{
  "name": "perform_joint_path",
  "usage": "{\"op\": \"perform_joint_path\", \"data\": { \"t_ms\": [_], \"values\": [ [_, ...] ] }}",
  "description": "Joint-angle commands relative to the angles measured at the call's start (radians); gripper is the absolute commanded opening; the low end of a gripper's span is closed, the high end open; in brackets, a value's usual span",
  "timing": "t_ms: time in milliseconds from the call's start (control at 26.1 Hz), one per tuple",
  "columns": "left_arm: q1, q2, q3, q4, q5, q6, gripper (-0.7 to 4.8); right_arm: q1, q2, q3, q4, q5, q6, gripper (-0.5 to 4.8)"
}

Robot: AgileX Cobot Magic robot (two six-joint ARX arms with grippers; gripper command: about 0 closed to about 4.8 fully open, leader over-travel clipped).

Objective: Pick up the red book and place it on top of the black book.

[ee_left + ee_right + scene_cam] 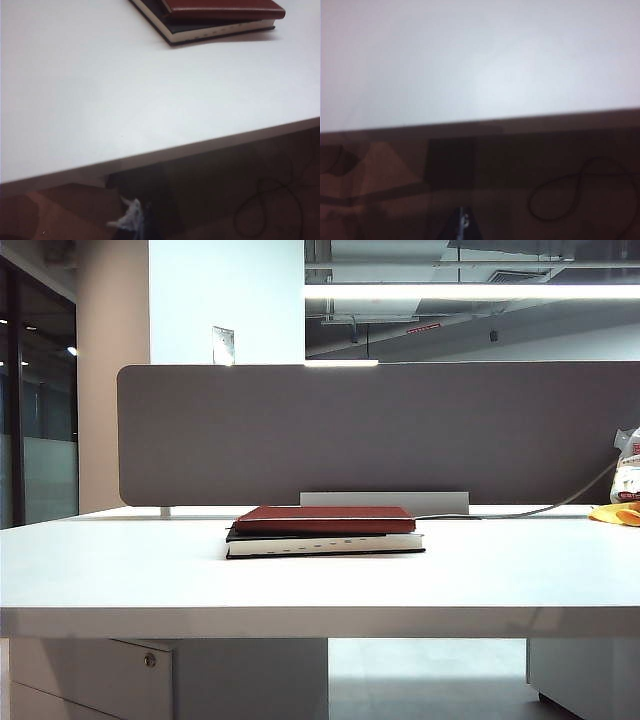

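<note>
The red book (325, 519) lay flat on top of the black book (322, 543), mid-worktop (120, 570), the pair at your twelve o'clock in the exterior view. Left wrist view: the stack (220, 17) sat far across the worktop. Neither gripper showed in that exterior view. Right fingers (461, 220) just in view beyond the worktop edge, fully closed, holding nothing. Left fingers (131, 216) blurred, but also closed on nothing.
</note>
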Motion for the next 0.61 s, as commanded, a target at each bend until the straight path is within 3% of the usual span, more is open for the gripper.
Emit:
{"op": "perform_joint_path", "data": {
  "t_ms": [38,613],
  "values": [
    [0.001,-0.003,0.000,0.013,0.004,0.000,-0.04,0.002,-0.003,-0.001,0.017,0.002,-0.003,-0.01],
    [0.001,-0.003,0.000,0.013,0.004,0.000,-0.04,0.002,-0.008,-0.001,0.071,0.000,-0.003,-0.01]
  ]
}}
